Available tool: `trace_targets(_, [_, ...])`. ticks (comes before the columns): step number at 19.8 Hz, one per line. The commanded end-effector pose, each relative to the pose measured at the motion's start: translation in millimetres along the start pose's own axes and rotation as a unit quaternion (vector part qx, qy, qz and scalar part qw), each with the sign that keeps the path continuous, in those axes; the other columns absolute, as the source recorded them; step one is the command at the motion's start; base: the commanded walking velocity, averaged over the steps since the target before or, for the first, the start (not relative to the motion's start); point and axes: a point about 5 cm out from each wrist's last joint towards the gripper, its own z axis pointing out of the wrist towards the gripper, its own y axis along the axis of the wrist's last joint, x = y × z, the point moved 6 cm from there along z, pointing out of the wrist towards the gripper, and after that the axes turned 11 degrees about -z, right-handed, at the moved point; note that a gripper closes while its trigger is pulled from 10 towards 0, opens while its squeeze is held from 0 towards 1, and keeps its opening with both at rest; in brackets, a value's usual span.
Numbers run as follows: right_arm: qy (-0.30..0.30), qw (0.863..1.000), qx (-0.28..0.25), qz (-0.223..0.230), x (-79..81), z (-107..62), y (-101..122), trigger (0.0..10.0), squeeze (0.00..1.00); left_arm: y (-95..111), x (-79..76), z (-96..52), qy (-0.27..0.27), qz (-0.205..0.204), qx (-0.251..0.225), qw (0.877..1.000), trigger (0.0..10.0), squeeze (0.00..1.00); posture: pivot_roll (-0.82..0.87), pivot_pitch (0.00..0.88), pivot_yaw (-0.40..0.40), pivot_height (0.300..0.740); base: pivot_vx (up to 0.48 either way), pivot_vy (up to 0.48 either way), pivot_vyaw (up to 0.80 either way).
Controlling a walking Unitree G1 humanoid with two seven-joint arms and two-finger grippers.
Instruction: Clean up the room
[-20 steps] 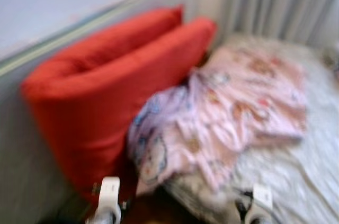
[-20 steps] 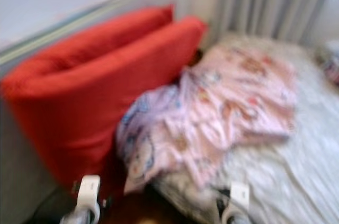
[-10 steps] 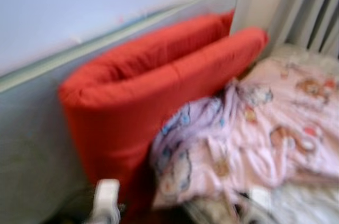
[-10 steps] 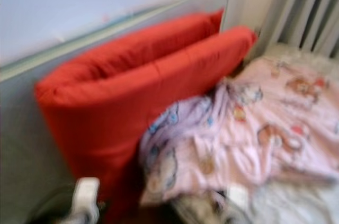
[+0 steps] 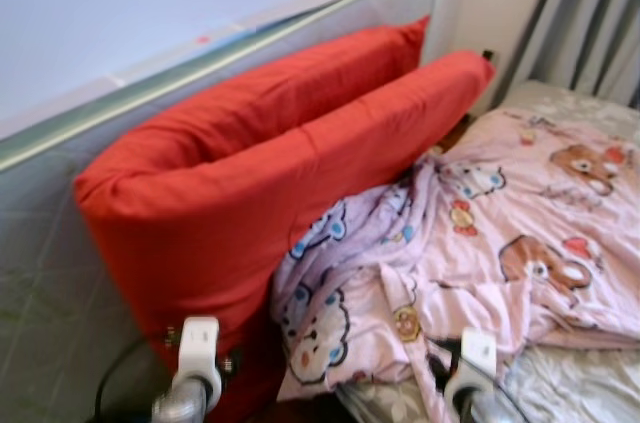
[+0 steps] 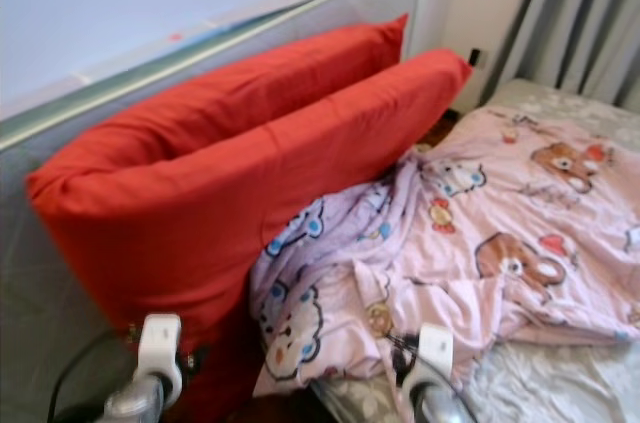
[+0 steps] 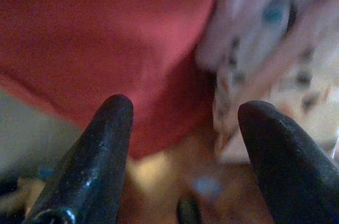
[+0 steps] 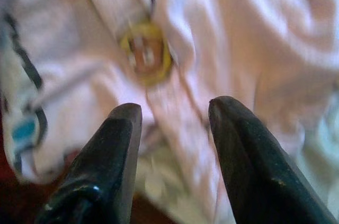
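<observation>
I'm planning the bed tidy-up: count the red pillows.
1. The red pillow is folded double: its back half leans against the headboard; its front half touches the pink blanket. More may be hidden.

The bed [image 5: 575, 388] carries a crumpled pink bear-print blanket [image 5: 480, 243]. One folded red pillow stands on the left, against the grey headboard [image 5: 60, 243].

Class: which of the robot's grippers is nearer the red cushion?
Left. The left gripper is open right beside the red cushion; the right gripper is open over the pink bear-print blanket, farther away.
</observation>
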Motion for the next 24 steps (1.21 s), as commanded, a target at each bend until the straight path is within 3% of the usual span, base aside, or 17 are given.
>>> trace_targets(1, [0.004,0.999,-0.034,-0.030,-0.5,2.3,17.1,10.0,0.00,20.4,-0.3,1.8,-0.005,-0.007,-0.045,0.999,10.0,0.00,0.00,0.030,0.023,0.740,0.000,0.000,0.00])
trace_targets(4, [0.005,0.992,-0.107,-0.064,-2.2,1.7,48.2,10.0,0.00,45.2,0.4,-4.6,-0.012,-0.017,-0.119,0.993,10.0,0.00,-0.01,0.035,0.022,0.740,0.000,0.000,0.00])
trace_targets(6, [-0.006,0.983,-0.166,-0.076,-6.3,-4.3,68.1,10.0,0.00,46.8,-1.4,-14.4,-0.016,-0.021,-0.150,0.988,10.0,0.00,-0.02,0.031,0.023,0.740,0.000,0.000,0.00])
trace_targets(10, [-0.008,0.975,-0.206,-0.088,3.4,-7.3,85.8,10.0,0.00,48.8,-7.0,-16.3,-0.017,-0.023,-0.163,0.986,10.0,0.00,-0.03,0.019,0.016,0.740,0.000,0.000,0.00])
trace_targets(15, [-0.025,0.970,-0.225,-0.094,4.2,-7.4,101.0,10.0,0.00,61.5,-6.1,-15.7,-0.014,-0.024,-0.178,0.984,10.0,0.00,-0.02,0.002,0.012,0.740,0.000,0.000,0.00])
trace_targets(18, [-0.029,0.974,-0.205,-0.093,8.2,-5.0,93.4,10.0,0.00,61.6,-10.7,-15.4,-0.020,-0.021,-0.179,0.983,10.0,0.00,-0.02,0.000,0.013,0.736,0.000,0.000,0.00])
trace_targets(19, [-0.029,0.976,-0.195,-0.088,9.6,-3.8,90.1,10.0,0.00,60.4,-11.3,-15.0,-0.020,-0.022,-0.176,0.984,10.0,0.00,-0.02,0.000,0.010,0.717,0.000,0.000,0.00])
trace_targets(24, [-0.017,0.975,-0.204,-0.089,17.9,-6.1,88.5,10.0,0.00,60.3,-9.6,-15.9,-0.016,-0.022,-0.176,0.984,10.0,0.00,-0.01,0.014,0.012,0.692,0.000,0.000,0.00])
